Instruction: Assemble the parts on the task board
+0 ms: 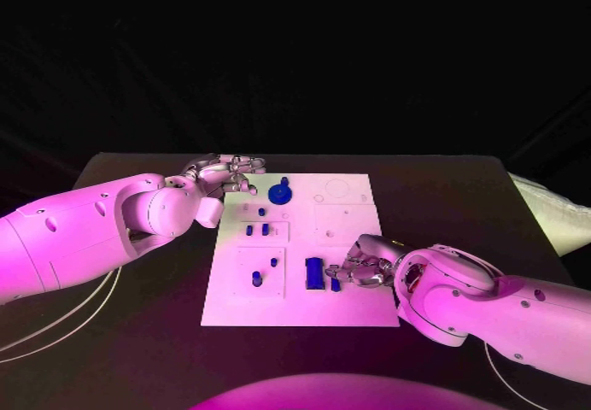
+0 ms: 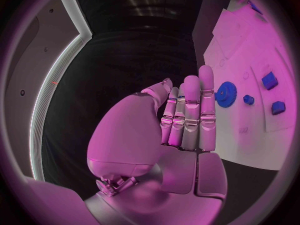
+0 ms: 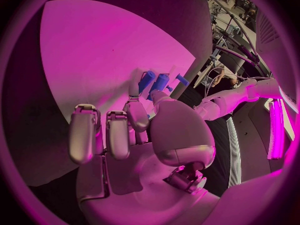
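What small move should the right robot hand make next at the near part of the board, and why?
Probably a small close of the right robot hand on the small blue piece at its fingertips, then a lift. It lies beside the longer blue block on the task board, and I cannot tell whether it is gripped yet. The left robot hand hovers open at the far corner.
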`<state>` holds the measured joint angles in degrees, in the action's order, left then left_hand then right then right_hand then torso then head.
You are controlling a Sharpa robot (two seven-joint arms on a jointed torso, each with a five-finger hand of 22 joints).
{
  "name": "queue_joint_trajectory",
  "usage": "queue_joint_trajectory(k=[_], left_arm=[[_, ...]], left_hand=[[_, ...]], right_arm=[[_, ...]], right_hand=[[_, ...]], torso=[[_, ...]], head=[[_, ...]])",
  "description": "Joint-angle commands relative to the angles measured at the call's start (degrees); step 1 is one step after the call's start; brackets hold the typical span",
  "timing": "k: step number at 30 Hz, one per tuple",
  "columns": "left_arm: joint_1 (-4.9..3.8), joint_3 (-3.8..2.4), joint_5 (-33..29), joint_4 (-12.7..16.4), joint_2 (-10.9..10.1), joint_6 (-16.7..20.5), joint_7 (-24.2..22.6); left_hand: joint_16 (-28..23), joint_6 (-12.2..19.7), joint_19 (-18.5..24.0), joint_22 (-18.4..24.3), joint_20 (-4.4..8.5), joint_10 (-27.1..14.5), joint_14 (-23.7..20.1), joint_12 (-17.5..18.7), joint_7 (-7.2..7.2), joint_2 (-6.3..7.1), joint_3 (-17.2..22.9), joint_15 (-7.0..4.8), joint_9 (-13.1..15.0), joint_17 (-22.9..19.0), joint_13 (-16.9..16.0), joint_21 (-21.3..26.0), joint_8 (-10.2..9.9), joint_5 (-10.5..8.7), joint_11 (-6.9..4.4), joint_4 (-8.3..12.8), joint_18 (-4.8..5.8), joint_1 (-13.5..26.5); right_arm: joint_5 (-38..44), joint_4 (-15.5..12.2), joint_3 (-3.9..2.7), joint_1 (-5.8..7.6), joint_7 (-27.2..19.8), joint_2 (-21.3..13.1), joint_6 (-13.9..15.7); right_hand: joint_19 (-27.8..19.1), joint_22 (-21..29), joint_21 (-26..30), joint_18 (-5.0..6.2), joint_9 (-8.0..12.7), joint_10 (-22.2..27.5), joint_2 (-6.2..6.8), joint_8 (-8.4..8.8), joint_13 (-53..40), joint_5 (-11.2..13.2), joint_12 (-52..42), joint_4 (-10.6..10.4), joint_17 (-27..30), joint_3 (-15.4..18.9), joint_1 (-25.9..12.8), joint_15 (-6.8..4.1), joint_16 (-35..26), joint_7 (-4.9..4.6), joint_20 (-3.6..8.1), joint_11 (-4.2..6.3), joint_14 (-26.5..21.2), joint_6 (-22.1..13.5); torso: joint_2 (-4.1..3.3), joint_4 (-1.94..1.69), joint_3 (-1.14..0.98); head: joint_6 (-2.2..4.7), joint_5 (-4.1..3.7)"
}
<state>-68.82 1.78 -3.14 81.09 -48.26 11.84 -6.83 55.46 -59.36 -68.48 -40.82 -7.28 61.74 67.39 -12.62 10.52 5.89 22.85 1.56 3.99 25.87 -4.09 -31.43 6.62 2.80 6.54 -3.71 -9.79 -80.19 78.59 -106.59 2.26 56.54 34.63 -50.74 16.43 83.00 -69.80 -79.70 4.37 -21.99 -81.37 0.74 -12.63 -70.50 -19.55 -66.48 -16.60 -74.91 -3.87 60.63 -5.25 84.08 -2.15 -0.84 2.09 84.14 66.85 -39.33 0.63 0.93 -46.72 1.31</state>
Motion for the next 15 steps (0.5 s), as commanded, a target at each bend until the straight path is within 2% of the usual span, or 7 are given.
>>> queue_joint_trajectory(k=[1, 12, 15], left_arm=[[-0.01, -0.04, 0.4, 0.1, 0.1, -1.2, -0.1], [-0.01, -0.04, 0.4, 0.1, 0.1, -1.2, -0.1], [-0.01, -0.04, 0.4, 0.0, 0.1, -1.2, -0.1]], left_hand=[[0.0, 0.4, -0.4, 0.0, 0.14, -0.5, -0.5, -0.4, 0.17, -0.39, 0.0, 0.0, -0.1, -0.1, 0.1, 0.2, 0.2, 0.07, 0.04, 0.4, -0.64, 0.0], [0.1, 0.4, -0.4, 0.1, 0.14, -0.5, -0.5, -0.4, 0.17, -0.42, 0.0, 0.0, -0.1, -0.1, 0.1, 0.2, 0.2, 0.07, 0.04, 0.4, -0.64, 0.0], [0.1, 0.4, -0.4, 0.1, 0.14, -0.5, -0.5, -0.4, 0.17, -0.42, 0.0, 0.0, -0.1, -0.1, 0.1, 0.2, 0.2, 0.07, 0.04, 0.4, -0.64, 0.0]], right_arm=[[1.4, -0.4, 0.0, -0.09, -0.2, -0.1, -0.7], [2.3, -1.1, -0.01, -0.1, -0.3, -0.9, -0.7], [2.0, -1.4, -0.01, -0.1, -0.8, -1.3, -1.3]], right_hand=[[0.4, -0.1, -0.2, -0.42, -0.1, -0.4, -0.58, -0.29, -0.1, -0.2, -0.2, 0.0, -5.8, 0.3, 0.1, -0.32, 0.2, -0.05, 0.06, -0.12, 4.2, 0.5], [0.4, 0.0, -0.2, -0.4, -0.1, -0.5, -0.37, -0.35, -0.2, 0.0, -0.2, 0.1, -5.7, 1.2, 0.1, -0.36, 0.2, -0.02, 0.1, -0.1, 4.2, 0.5], [0.3, 0.0, -0.2, -0.41, -0.2, -0.3, 0.14, -0.35, -0.1, 0.5, 0.1, 0.6, -5.6, 1.9, 1.0, -0.37, 0.1, -0.04, 0.13, -0.1, 4.2, 0.3]], torso=[[0.0, -0.03, 0.0], [0.0, -0.02, 0.01], [-0.01, -0.02, -0.02]], head=[[0.0, 0.01], [-0.03, 0.02], [-0.03, 0.04]])
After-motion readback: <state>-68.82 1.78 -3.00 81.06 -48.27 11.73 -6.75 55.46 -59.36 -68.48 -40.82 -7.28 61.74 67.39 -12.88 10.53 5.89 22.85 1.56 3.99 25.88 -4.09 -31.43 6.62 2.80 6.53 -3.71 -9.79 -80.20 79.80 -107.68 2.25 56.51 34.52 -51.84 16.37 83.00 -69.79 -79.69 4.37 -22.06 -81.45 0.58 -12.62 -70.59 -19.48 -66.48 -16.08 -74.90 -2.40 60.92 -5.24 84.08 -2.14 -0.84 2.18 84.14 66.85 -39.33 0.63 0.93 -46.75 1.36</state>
